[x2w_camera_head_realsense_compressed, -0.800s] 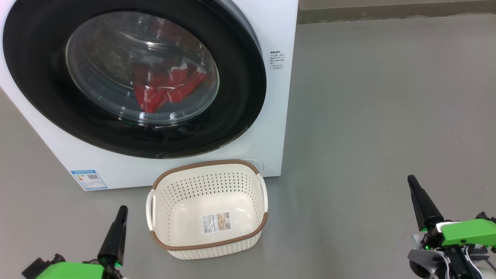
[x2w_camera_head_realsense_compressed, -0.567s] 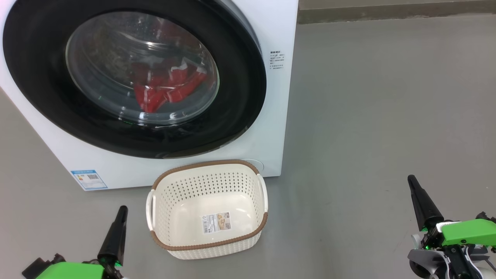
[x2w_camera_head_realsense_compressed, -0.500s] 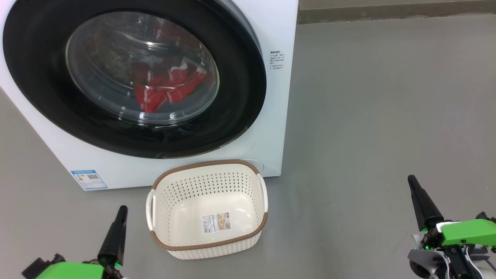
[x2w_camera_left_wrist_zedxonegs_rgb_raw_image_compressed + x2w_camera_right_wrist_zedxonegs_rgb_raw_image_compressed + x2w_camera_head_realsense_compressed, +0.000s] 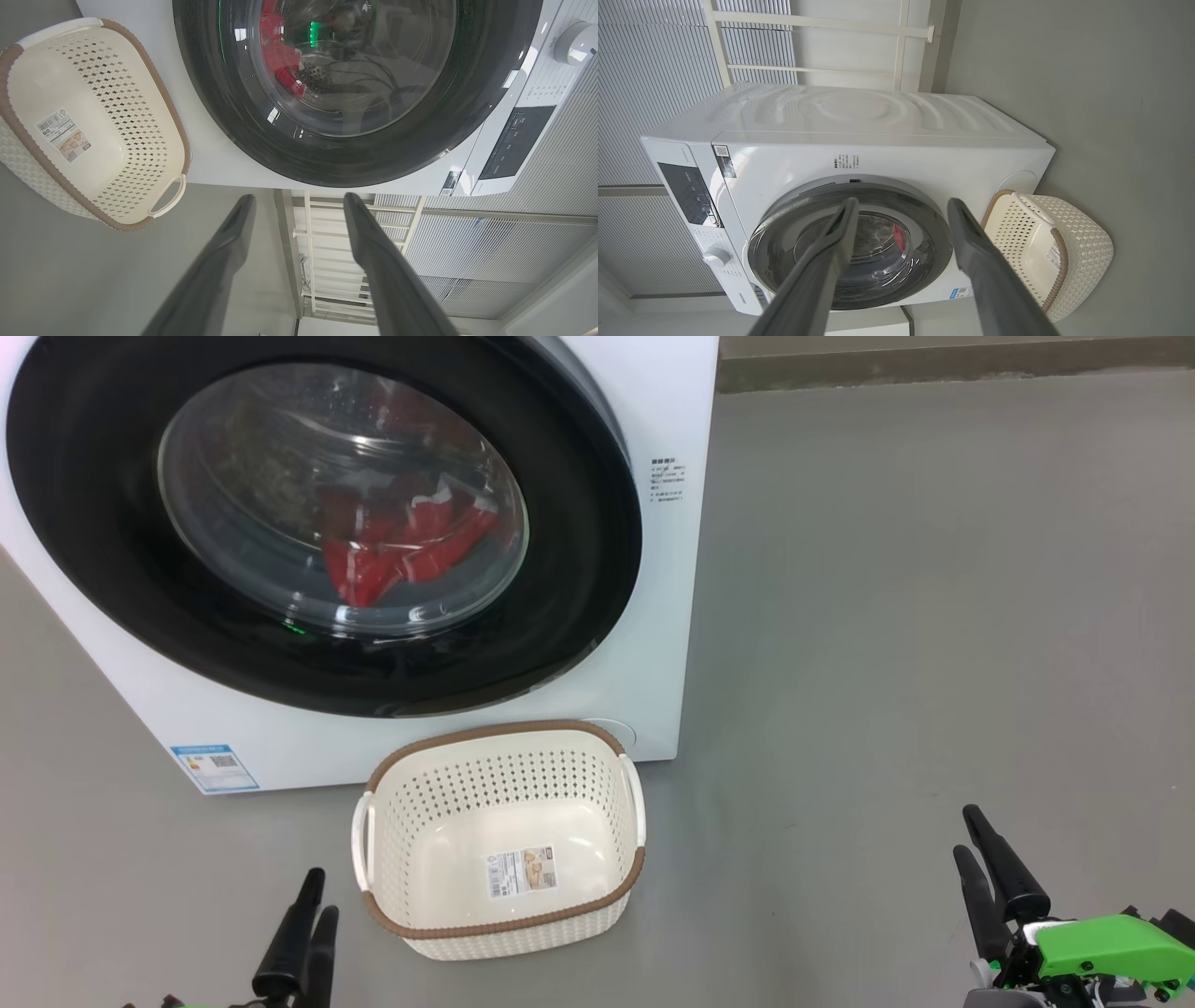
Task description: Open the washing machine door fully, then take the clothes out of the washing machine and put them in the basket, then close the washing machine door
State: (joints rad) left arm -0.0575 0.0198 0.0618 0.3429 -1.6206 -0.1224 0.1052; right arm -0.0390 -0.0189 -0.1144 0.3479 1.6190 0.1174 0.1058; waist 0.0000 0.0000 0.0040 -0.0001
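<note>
While the washing machine door [image 4: 579, 569] sits shut on the washing machine [image 4: 672, 616], the red clothes [image 4: 401, 555] lie inside behind its glass. The basket [image 4: 495, 733] stands on the floor [image 4: 934, 616] just before it. Wide and holding nothing, the left pincer [image 4: 322, 893] and right pincer [image 4: 965, 831] hang either side of the basket.

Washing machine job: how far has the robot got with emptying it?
Nothing looks done yet. The washing machine door looks closed, the red clothes lie behind its glass, and the basket in front is empty. In hand: nothing; the left gripper and right gripper are both open, touching nothing. Left to do: open the door, move the clothes into the basket, close the door.
</note>
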